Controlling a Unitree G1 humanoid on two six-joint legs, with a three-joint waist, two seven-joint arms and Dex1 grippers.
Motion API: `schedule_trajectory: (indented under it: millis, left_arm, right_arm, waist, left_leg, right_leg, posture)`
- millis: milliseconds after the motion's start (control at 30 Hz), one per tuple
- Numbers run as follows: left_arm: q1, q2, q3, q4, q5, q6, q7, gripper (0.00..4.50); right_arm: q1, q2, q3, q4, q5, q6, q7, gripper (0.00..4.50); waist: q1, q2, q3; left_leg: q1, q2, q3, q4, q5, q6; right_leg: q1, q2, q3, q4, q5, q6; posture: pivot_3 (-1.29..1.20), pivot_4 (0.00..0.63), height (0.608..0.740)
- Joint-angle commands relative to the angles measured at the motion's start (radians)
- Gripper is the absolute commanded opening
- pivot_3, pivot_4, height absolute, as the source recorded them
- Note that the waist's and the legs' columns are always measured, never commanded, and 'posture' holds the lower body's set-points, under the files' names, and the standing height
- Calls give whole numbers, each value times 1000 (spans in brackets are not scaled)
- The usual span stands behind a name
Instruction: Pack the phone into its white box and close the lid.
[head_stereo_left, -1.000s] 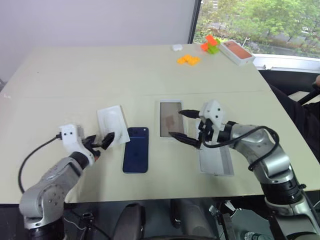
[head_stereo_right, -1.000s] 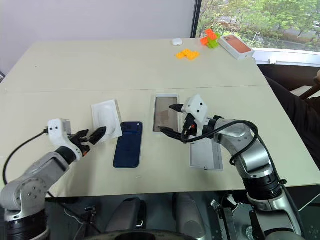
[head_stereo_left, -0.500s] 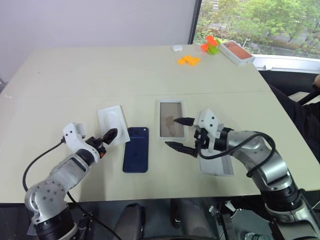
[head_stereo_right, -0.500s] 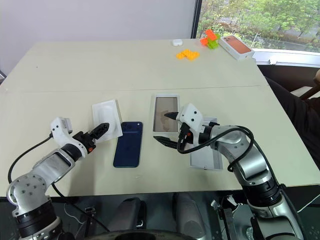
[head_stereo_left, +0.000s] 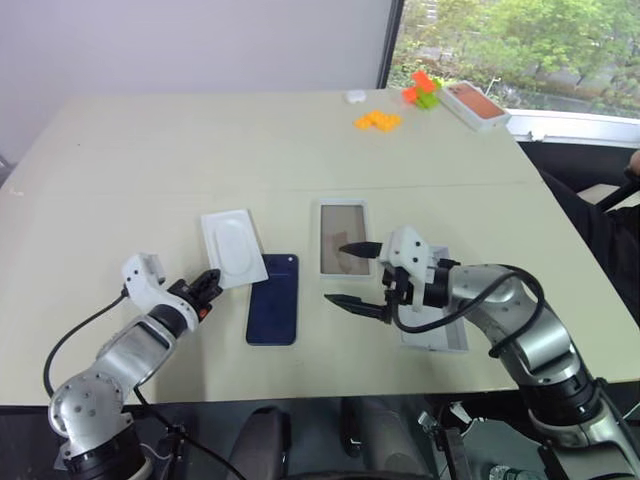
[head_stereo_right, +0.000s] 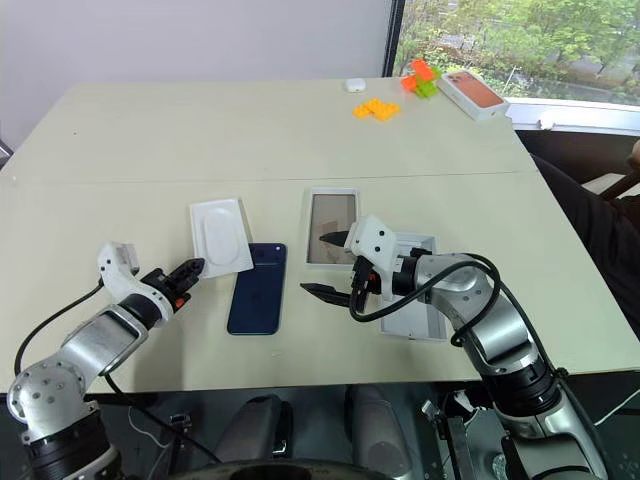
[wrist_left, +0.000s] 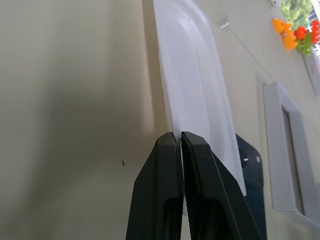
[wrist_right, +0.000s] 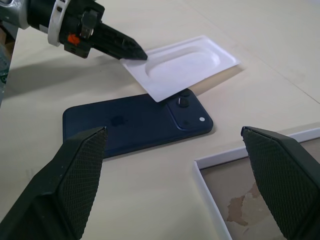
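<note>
Head view: the phone lies flat between the thin white insert and the white box (the insert's corner overlaps it, so dragging could nudge it). Left wrist view: the left gripper pinches the insert's edge. Right wrist view: the right gripper gapes wide above the phone, empty.

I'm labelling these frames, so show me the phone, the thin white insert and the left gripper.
phone (head_stereo_left: 272, 313), left eye view, middle of its back.
thin white insert (head_stereo_left: 233, 246), left eye view, oval recess.
left gripper (wrist_right: 139, 53), right wrist view, closed fingertips.
</note>
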Motion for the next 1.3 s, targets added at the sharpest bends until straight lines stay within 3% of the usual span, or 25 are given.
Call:
schedule_trajectory:
  millis: [33,200,533,833,1300]
  left_arm:
    - [12,5,19,-13,-107,-77,35,161]
    - [37,-9,13,-32,-238,-201,50,73]
    - [22,27,-121,-53,-354,-313,61,73]
    - [-232,1,-480,80,-271,-233,167,73]
    - [-333,-45,-554,159,-188,-221,284,73]
  right_arm:
    - [-9,2,0,-38,5,-16,3,4500]
    - [-14,3,2,-34,4,-17,5,4500]
    - [-6,-36,-11,-63,6,1,15,4500]
    - [54,-138,-103,-94,12,31,2,4500]
    - [110,-194,-183,-92,4,17,-17,4500]
  waist:
    - [0,0,0]
    - [2,0,0]
    - [5,0,0]
    - [21,-1,0]
    - [25,-1,0]
  left_leg:
    - [0,0,0,0,0,0]
    - [0,0,0,0,0,0]
    - [-1,-1,0,0,0,0]
    - [-1,-3,0,1,0,0]
    - [-1,-3,0,0,0,0]
  right_leg:
    - [0,0,0,0,0,0]
    - [0,0,0,-1,0,-1]
    - [0,-1,0,-1,-2,-3]
    - [2,-1,0,-2,-1,-1]
    - [2,0,1,-2,-1,-2]
  posture:
    - [0,150,740]
    - [0,150,740]
    - [0,150,740]
    - [0,150,740]
    - [0,150,740]
